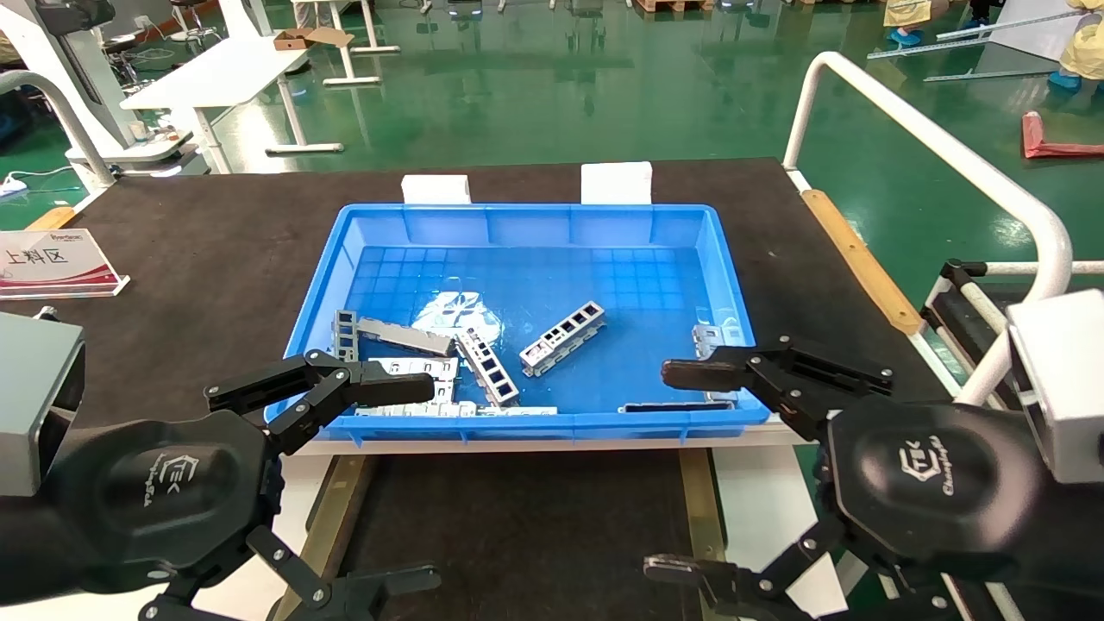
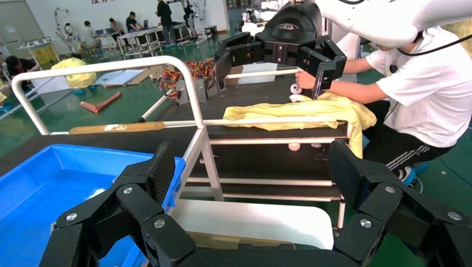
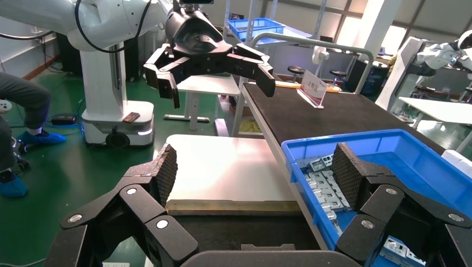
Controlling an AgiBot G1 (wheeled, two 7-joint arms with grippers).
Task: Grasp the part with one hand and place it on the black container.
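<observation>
Both grippers, left [image 1: 379, 487] and right [image 1: 668, 470], hang wide open and empty at the near corners of the blue bin [image 1: 535, 216], where the part [image 1: 562, 338] lies mid-floor among overlapping grey plates [image 1: 405, 335], while the black container [image 1: 517, 535] sits below, largely in view between the arms.

Blue bin [image 1: 742, 302] with grid-patterned floor; silver-grey part [image 1: 562, 337] with dark windows; black mat on bench [image 1: 216, 259]; black pincers.

Part [image 1: 562, 337]: silver-grey ladder strip (square windows), lying diagonal on blue bin floor. Black container [image 1: 526, 526]: flat, nearer robot.
</observation>
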